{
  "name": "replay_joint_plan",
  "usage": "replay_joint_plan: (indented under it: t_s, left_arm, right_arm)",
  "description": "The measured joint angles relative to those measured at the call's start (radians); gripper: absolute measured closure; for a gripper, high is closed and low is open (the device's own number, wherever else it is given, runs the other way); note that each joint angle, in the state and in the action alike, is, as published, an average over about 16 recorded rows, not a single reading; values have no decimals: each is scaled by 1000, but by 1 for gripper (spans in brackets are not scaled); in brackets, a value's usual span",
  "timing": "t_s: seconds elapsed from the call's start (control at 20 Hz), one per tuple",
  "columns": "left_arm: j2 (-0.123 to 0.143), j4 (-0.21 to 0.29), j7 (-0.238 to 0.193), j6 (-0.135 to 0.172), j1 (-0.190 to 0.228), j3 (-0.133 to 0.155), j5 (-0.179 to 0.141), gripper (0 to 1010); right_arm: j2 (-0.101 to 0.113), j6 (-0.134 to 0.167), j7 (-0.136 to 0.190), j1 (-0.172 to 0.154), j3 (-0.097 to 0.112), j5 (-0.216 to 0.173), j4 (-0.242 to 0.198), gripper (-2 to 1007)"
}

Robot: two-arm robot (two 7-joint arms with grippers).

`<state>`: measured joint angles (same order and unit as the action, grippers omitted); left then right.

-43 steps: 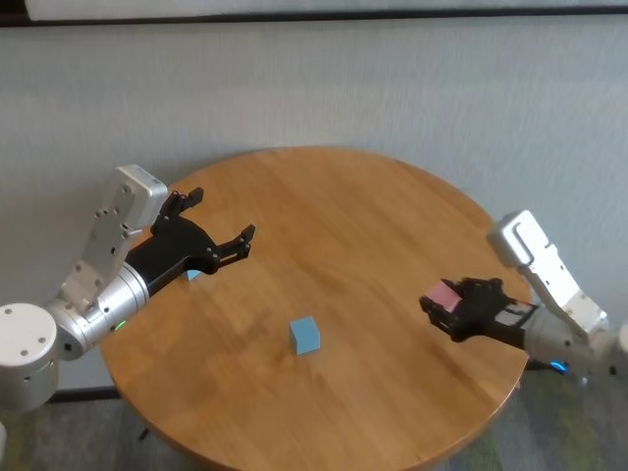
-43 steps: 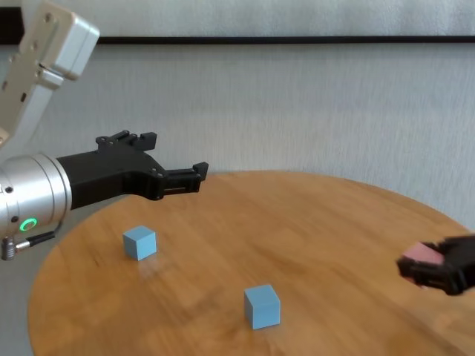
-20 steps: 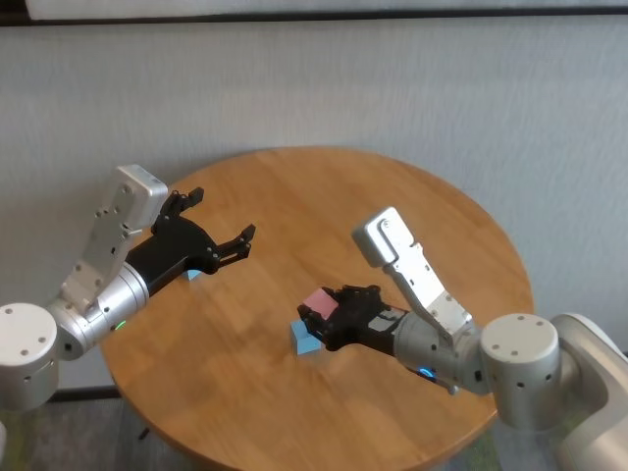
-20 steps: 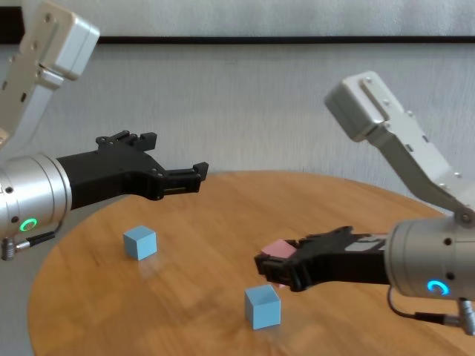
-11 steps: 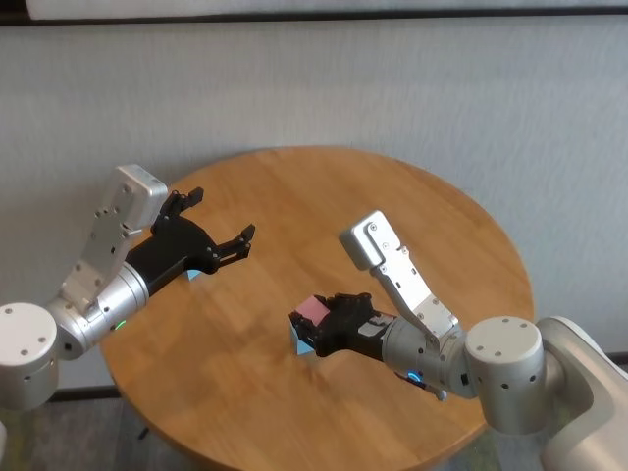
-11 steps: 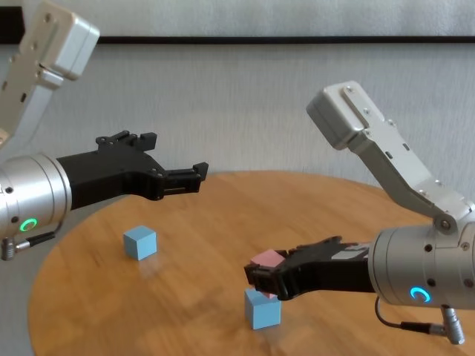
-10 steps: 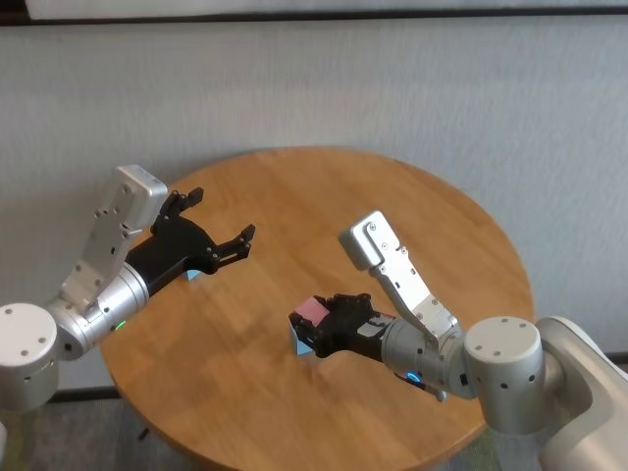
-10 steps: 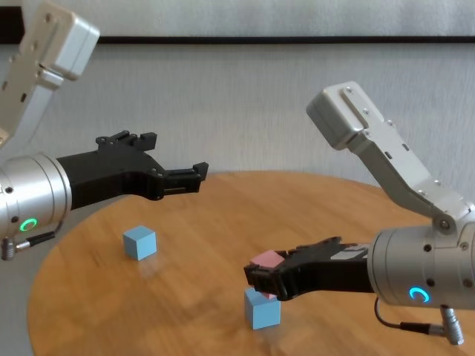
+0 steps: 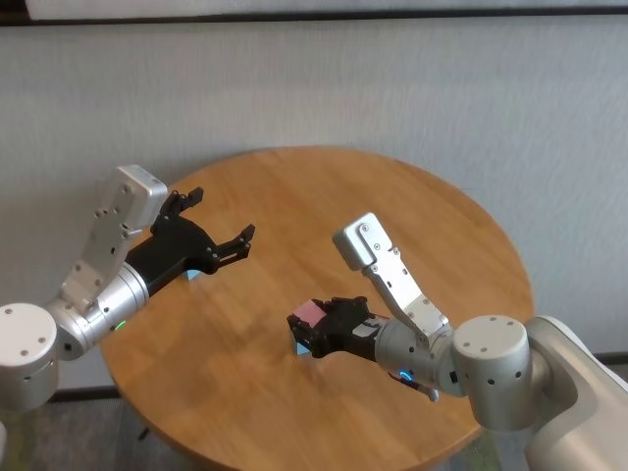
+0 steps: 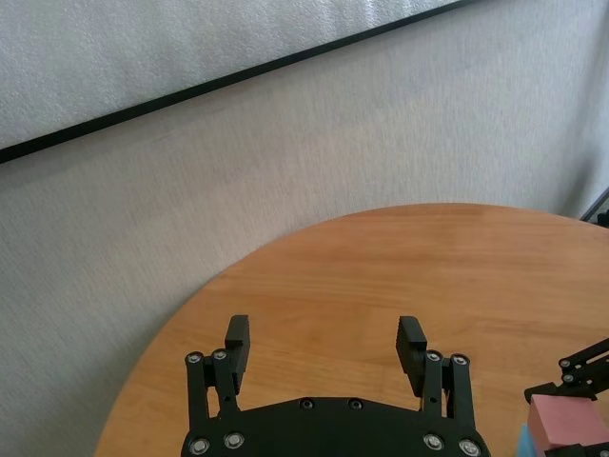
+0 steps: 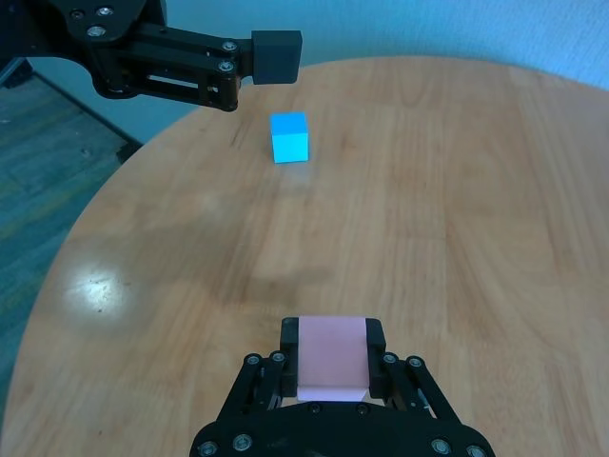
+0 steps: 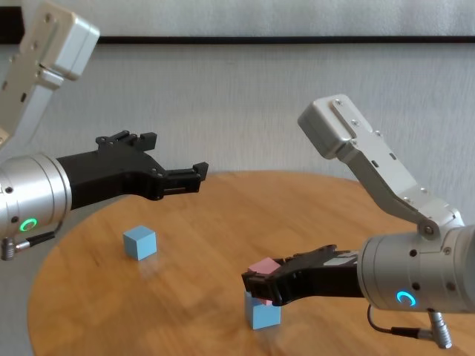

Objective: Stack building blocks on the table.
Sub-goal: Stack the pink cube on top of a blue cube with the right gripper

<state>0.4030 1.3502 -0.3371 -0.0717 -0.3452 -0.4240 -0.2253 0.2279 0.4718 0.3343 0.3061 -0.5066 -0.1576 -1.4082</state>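
Chest view: right gripper (image 12: 260, 282) is clamping 1 pink block (image 12: 261, 266) directly above the nearer light blue block (image 12: 262, 313), seemingly touching; left gripper (image 12: 178, 175) is hovering open, empty.

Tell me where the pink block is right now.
The pink block is clamped in the right claw near the table's middle, directly over a blue block, seemingly resting on it.

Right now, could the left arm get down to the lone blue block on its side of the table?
Probably yes: the left gripper hangs open well above the lone blue block, nothing between them; the right gripper is busy elsewhere.
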Motion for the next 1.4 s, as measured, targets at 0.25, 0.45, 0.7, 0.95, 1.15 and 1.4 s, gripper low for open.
replay_joint_plan:
  t_s: [0.25, 0.45, 0.7, 0.95, 1.15, 1.4]
  left_arm:
    - [0, 0, 0, 0, 0, 0, 0, 10]
    - [0, 0, 0, 0, 0, 0, 0, 10]
    - [0, 0, 0, 0, 0, 0, 0, 10]
    - [0, 0, 0, 0, 0, 0, 0, 10]
    - [0, 0, 0, 0, 0, 0, 0, 10]
    - [0, 0, 0, 0, 0, 0, 0, 10]
  right_arm:
    - [-15, -2, 0, 5, 7, 11, 17, 646]
    - [-23, -6, 1, 5, 12, 19, 24, 646]
    - [-29, -10, 4, 3, 18, 28, 26, 646]
    - [-33, -14, 8, 0, 22, 37, 26, 646]
    - [-35, -16, 13, -1, 24, 43, 26, 646]
    - [-36, -18, 18, -3, 25, 48, 27, 646]
